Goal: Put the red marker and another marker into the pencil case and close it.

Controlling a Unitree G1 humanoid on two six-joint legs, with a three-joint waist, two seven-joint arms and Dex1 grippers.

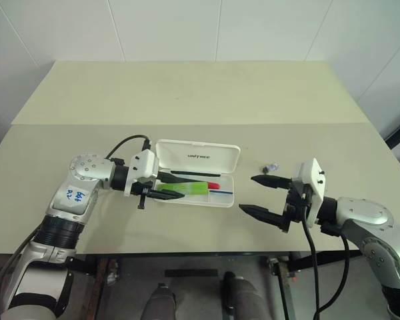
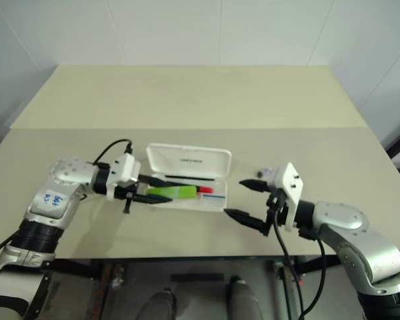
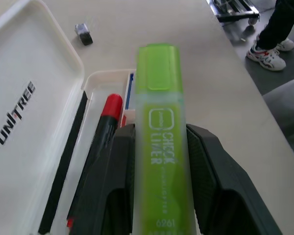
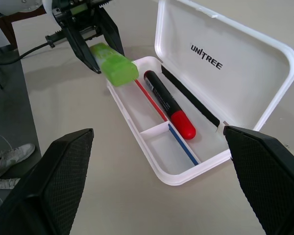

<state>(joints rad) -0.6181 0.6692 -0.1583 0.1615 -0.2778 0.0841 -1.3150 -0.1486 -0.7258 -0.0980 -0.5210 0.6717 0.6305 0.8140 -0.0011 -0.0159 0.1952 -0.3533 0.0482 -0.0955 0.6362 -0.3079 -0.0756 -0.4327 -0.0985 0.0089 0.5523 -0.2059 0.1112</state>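
Note:
The white pencil case [image 1: 224,202] lies open mid-table, its lid [image 4: 225,63] tilted up at the back. Inside it, along the back wall, rests the red marker [image 4: 169,104], black with a red cap. My left gripper [image 1: 179,188] is at the case's left end, shut on the lime-green marker [image 3: 161,127], which lies level between its fingers with its free end over the tray's left part. Whether the green marker touches the tray I cannot tell. To the right of the case, my right gripper [image 1: 247,193] stands wide open and holds nothing.
A small dark object [image 1: 271,165] lies on the table right of the case, behind my right gripper. A seam [image 1: 187,124] joins a second table at the back. A person's shoes [image 3: 267,54] stand on the floor beyond the table's edge.

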